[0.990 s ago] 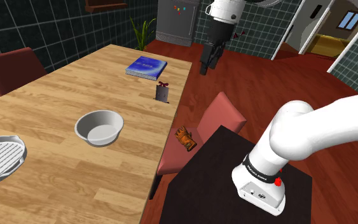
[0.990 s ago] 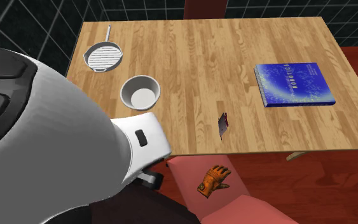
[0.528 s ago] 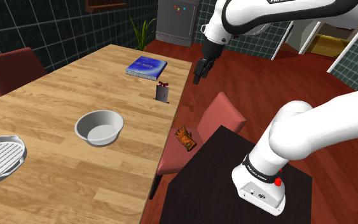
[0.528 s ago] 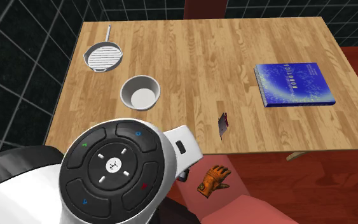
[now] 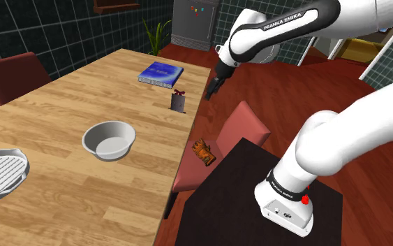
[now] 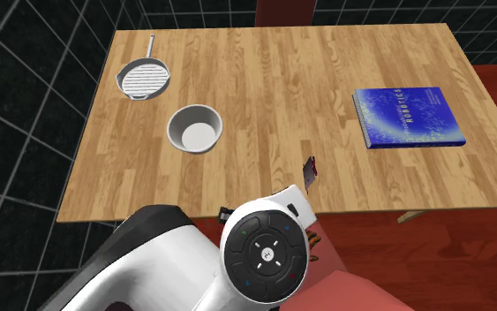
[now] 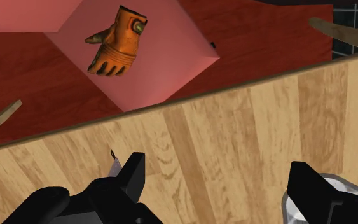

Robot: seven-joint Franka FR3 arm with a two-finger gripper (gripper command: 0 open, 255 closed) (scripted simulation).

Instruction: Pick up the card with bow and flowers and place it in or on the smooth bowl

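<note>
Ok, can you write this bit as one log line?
gripper: open, empty | card: standing on table, untouched | bowl: empty

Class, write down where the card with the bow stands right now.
In the shoulder view the card stands upright near the wooden table's right edge, between the blue book above it and the grey bowl lower left.

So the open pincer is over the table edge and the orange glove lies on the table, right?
No. The orange glove lies on the pink chair seat, not the table; the wrist view shows it. The pincer is open over the table edge.
</note>
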